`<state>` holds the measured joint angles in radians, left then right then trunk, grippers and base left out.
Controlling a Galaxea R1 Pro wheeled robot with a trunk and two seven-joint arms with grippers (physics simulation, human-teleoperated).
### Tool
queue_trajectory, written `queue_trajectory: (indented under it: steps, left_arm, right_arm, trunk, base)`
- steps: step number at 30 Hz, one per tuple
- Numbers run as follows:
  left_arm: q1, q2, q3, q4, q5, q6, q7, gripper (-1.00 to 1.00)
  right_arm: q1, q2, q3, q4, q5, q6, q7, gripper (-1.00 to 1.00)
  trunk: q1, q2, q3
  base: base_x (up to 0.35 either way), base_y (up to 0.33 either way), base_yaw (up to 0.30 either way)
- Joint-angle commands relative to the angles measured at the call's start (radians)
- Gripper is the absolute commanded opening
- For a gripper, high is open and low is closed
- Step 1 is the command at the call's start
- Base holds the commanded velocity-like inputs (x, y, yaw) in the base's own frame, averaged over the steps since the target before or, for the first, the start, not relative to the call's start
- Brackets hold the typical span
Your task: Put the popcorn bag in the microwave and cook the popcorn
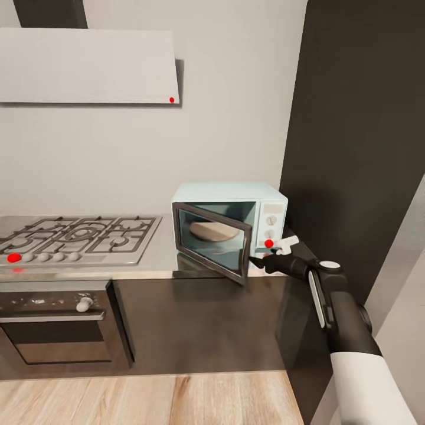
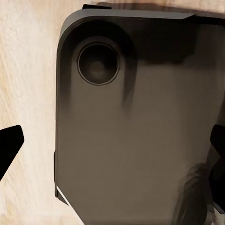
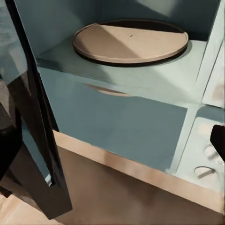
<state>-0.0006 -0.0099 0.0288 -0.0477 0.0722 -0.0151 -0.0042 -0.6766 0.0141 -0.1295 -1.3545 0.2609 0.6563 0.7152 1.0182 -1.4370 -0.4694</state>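
microwave door ajar, no legible txt | R claw at door edge, grip unclear

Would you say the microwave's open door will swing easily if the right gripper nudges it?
Probably: the door hangs half-open from its left edge, so a nudge should pivot it. The microwave looks small, so a hard push from the right gripper might slide it.

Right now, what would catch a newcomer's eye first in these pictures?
The mint microwave on the countertop, its door swung partly open, showing a round turntable with nothing on it. The right hand reaches at the door's free edge. Left of it sits a gas hob with pale knobs.
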Motion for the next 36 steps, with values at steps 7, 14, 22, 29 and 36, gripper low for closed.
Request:
queue_trajectory:
  steps: [7, 14, 22, 29, 36]
  left_arm:
    - [-0.001, -0.001, 0.002, 0.0, 0.008, -0.002, 0.0, 1.0]
    - [-0.001, -0.001, 0.002, 0.0, 0.008, -0.002, 0.0, 1.0]
    - [-0.001, -0.001, 0.002, -0.001, 0.008, -0.002, 0.0, 1.0]
    - [-0.001, 0.001, 0.002, 0.0, 0.008, -0.002, 0.0, 1.0]
    - [-0.001, 0.0, 0.002, -0.001, 0.008, -0.002, 0.0, 1.0]
  right_arm:
    - [-0.001, -0.006, 0.038, -0.006, -0.014, -0.012, -0.103, 1.0]
    - [-0.001, -0.018, -0.02, -0.008, -0.013, -0.056, -0.115, 1.0]
    - [-0.001, -0.049, -0.045, -0.007, -0.01, -0.074, -0.125, 1.0]
    - [-0.001, -0.045, -0.041, 0.001, -0.008, -0.09, -0.147, 1.0]
    - [-0.001, -0.04, -0.037, 0.004, -0.019, -0.089, -0.134, 1.0]
  trunk:
    - [0.0, -0.001, -0.001]
    - [0.0, -0.001, -0.001]
    - [0.0, -0.001, -0.001]
    - [0.0, -0.001, -0.001]
    - [0.0, -0.001, -0.001]
  base:
    - [0.0, 0.0, 0.0]
    - [0.0, 0.0, 0.0]
    - [0.004, 0.0, 0.0]
    - [0.246, 0.0, 0.0]
    - [0.232, 0.0, 0.0]
